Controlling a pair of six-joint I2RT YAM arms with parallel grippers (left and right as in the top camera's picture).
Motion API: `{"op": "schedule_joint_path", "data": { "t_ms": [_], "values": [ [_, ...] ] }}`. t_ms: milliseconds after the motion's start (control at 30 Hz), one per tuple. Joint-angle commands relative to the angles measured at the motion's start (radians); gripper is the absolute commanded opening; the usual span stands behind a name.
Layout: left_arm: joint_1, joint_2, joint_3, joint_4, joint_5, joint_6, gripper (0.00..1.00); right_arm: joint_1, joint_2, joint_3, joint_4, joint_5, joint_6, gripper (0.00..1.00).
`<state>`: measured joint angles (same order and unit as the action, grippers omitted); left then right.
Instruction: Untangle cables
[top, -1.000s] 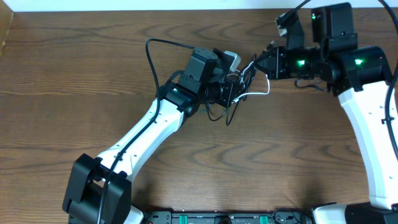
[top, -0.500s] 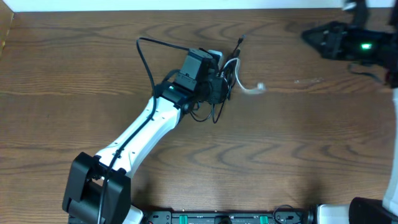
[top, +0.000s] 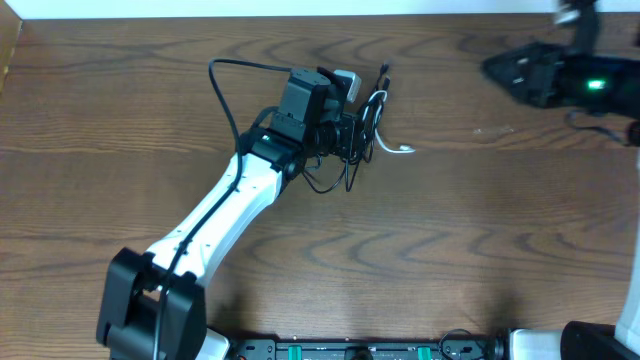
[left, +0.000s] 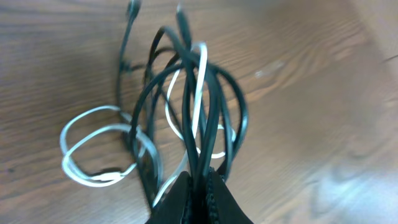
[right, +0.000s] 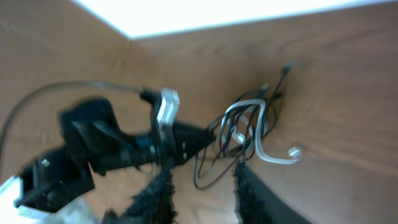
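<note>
Overhead: L gripper (top: 352, 133) sits far-centre, well above the table (top: 450, 260), closed on the cable bundle (top: 366, 120). The bundle hangs just right of it. The white cable (top: 392, 148) pokes out right, plug end in the air. R gripper (top: 497, 68) is far right, well apart from the bundle. It is blurred and its jaws can't be read from here.

L wrist cam: shows the grip that overhead hides. The fingertips (left: 180, 202) are pinched tight on the black cables (left: 214, 106) w/ a white strand among them. Black loops fan out away from the pinch. The white cable makes two loops in the air at left.

R wrist cam: R gripper (right: 204, 196) fingers are apart, the bundle showing between them further off, nothing held; pic is blurred. Also shows L gripper side-on, bundle at its tip, white end curling right.
</note>
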<state>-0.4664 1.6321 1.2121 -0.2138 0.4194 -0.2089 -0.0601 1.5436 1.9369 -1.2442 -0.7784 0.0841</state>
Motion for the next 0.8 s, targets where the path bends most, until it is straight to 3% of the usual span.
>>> {"op": "schedule_joint_path", "data": {
  "t_ms": [0,100,333,767],
  "values": [
    [0.003,-0.117,0.019,0.033,0.066,-0.067,0.08,0.080,0.001,-0.056,0.004,0.084,-0.022,0.44],
    [0.003,-0.178,0.019,0.045,0.029,-0.127,0.08,0.151,0.001,-0.104,0.030,0.134,-0.007,0.49],
    [0.003,-0.270,0.019,0.044,-0.020,-0.231,0.08,0.290,0.001,-0.224,0.173,0.204,0.098,0.50],
    [0.003,-0.275,0.019,0.041,-0.015,-0.350,0.08,0.391,0.001,-0.385,0.413,0.324,0.282,0.53]
  ]
}}
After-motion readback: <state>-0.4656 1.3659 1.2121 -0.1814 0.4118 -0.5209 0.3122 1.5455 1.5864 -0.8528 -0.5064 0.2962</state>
